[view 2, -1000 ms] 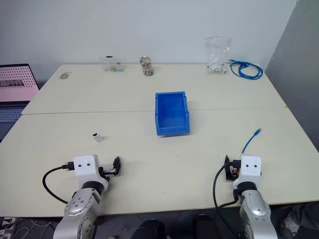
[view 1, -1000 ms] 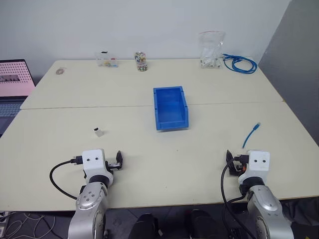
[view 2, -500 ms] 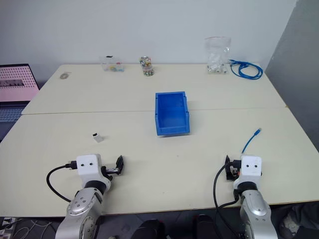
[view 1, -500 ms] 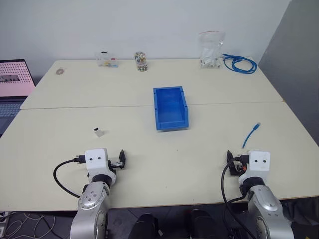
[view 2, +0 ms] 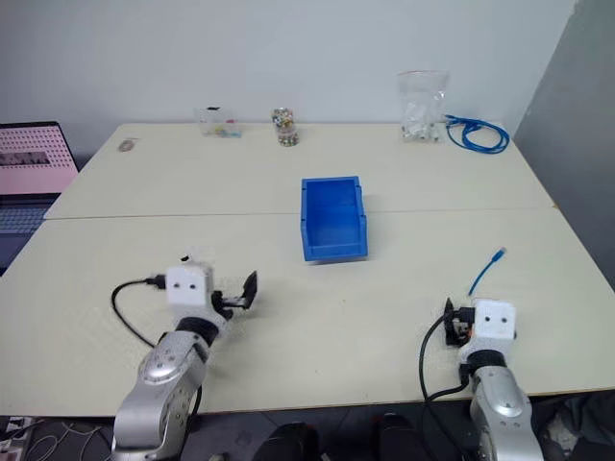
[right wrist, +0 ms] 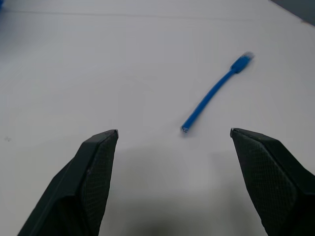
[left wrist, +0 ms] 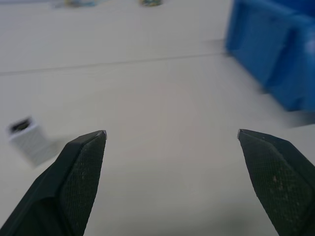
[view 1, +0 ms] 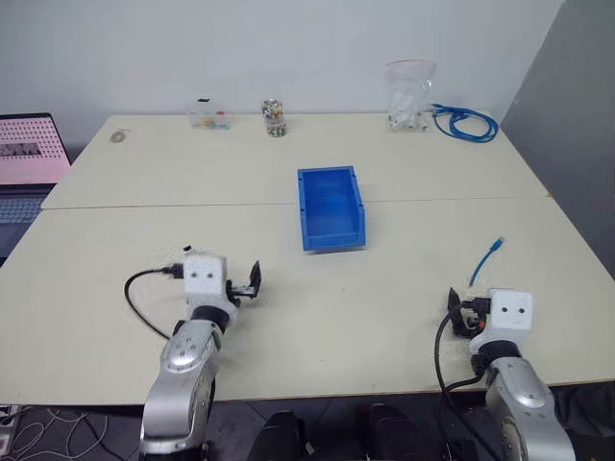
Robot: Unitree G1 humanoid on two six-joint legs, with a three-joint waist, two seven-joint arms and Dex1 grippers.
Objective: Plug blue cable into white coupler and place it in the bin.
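Moved: the left hand (view 1: 252,280) had come forward and toward the middle of the worktop (view 1: 288,173) since a second earlier; the right hand (view 1: 455,309) had hardly shifted.
Coupler: the white coupler (left wrist: 28,141) stood on the worktop just ahead of the left hand, off to its outer side, untouched.
Cable: the blue cable (right wrist: 212,93) lay loose on the worktop ahead of the right hand, apart from both fingers.
Bin: the bin (view 1: 331,207) sat mid-worktop, ahead and between the two hands, nearer the left one.
Left hand: level, pointing forward, fingers (left wrist: 76,184) spread wide, nothing between them.
Right hand: level, low over the near edge, fingers (right wrist: 91,177) apart, gripping nothing.
Hard to see: in the head views the coupler was hidden behind the left wrist.
Far edge: a bag of white parts (view 1: 407,94) and a coil of blue cable (view 1: 465,122).
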